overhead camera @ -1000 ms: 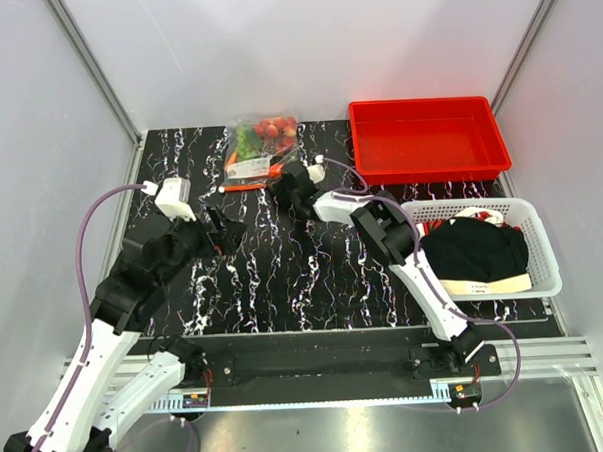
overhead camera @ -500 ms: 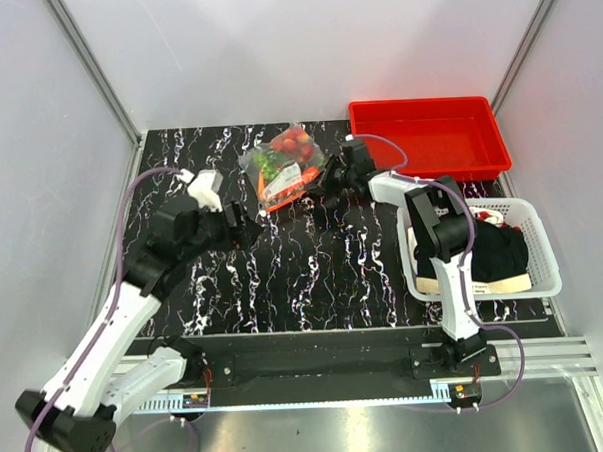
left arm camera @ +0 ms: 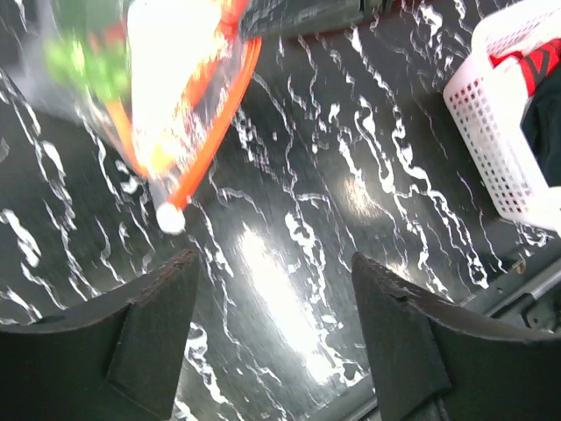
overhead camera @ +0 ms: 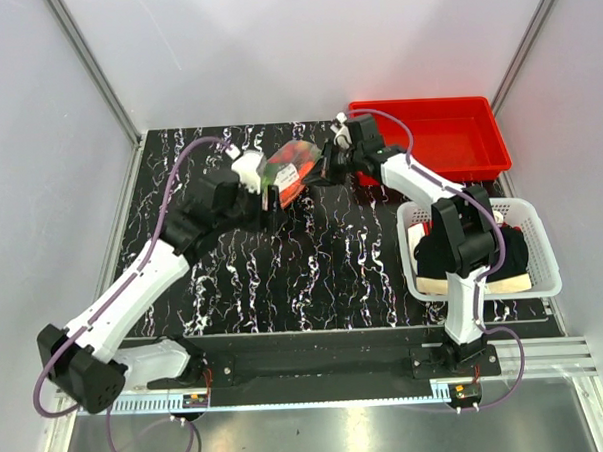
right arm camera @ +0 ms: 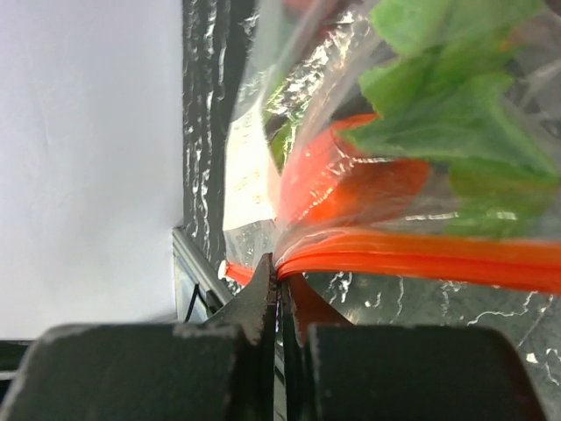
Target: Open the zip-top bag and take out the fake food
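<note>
The zip-top bag (overhead camera: pixel 285 171) hangs lifted off the black marbled table, with an orange carrot (right arm camera: pixel 351 186) and green leafy bits (right arm camera: pixel 447 105) showing inside. My right gripper (overhead camera: pixel 325 172) is shut on the bag's orange-red zip strip (right arm camera: pixel 412 256), its jaws closed tight at the strip's end (right arm camera: pixel 280 274). My left gripper (overhead camera: pixel 272 198) is open and empty just below and left of the bag. In the left wrist view its fingers (left arm camera: pixel 158 333) stand wide apart, and the bag (left arm camera: pixel 166 96) with its white slider tip (left arm camera: pixel 171 217) hangs above them.
A red tray (overhead camera: pixel 428 140) stands at the back right. A white mesh basket (overhead camera: pixel 544 275) holding dark cloth sits at the right, and it also shows in the left wrist view (left arm camera: pixel 500 132). Metal frame rails edge the table.
My right gripper has lifted the bag off the table and carried it up and to the right. My left arm has swung in toward the bag, its gripper open.
</note>
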You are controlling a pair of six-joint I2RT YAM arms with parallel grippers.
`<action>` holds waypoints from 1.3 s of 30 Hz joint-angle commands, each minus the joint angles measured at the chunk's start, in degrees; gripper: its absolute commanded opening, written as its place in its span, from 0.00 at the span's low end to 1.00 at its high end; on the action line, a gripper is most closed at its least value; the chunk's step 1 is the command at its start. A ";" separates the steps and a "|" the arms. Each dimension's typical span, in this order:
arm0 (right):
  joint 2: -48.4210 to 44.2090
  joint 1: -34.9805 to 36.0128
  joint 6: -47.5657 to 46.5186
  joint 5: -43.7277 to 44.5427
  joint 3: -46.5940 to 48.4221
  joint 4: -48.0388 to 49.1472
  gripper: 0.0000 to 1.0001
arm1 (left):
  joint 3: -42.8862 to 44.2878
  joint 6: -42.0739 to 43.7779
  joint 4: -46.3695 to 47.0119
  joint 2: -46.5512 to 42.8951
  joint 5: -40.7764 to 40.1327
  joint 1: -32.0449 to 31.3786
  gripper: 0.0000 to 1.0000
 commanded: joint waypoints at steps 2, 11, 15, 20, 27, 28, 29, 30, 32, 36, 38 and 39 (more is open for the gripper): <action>-3.71 0.07 -4.18 -4.36 6.27 -5.80 0.00 | 8.49 7.87 -0.07 7.63 -0.76 0.05 0.67; -4.76 0.07 -7.53 -6.82 10.58 -10.47 0.00 | 20.79 10.69 -5.18 21.01 2.67 0.05 0.66; -5.37 0.16 -7.62 -7.08 11.46 -11.44 0.00 | 22.82 10.17 -6.14 24.26 2.32 0.05 0.58; -6.25 0.16 -8.06 -6.64 12.25 -13.11 0.00 | 24.31 8.41 -6.24 27.08 1.61 0.05 0.47; -5.20 0.95 -7.88 -5.68 14.18 -14.78 0.00 | 27.56 6.65 -7.29 30.68 -0.40 0.05 0.31; -4.85 1.04 -7.97 -5.59 14.53 -14.96 0.00 | 27.83 6.04 -7.72 30.86 -1.10 0.05 0.28; -4.67 1.30 -8.15 -5.59 14.71 -15.05 0.00 | 28.10 5.69 -7.90 31.04 -2.15 -0.04 0.19; -4.67 1.39 -8.24 -5.24 15.06 -15.13 0.00 | 28.27 5.25 -7.90 31.04 -2.60 0.05 0.12; -4.67 1.39 -9.46 -4.01 15.33 -16.45 0.16 | 28.54 2.36 -7.90 30.60 -4.00 0.05 0.00; -5.64 1.39 -14.20 3.88 16.12 -21.19 0.49 | 28.28 -4.41 -7.90 28.84 -6.73 1.10 0.00; -7.30 1.39 -16.58 5.57 15.42 -22.17 0.61 | 27.22 -10.12 -7.90 27.18 -7.78 2.07 0.00; -8.09 1.39 -17.54 7.84 14.11 -22.17 0.64 | 26.87 -12.14 -7.90 26.65 -7.70 2.51 0.00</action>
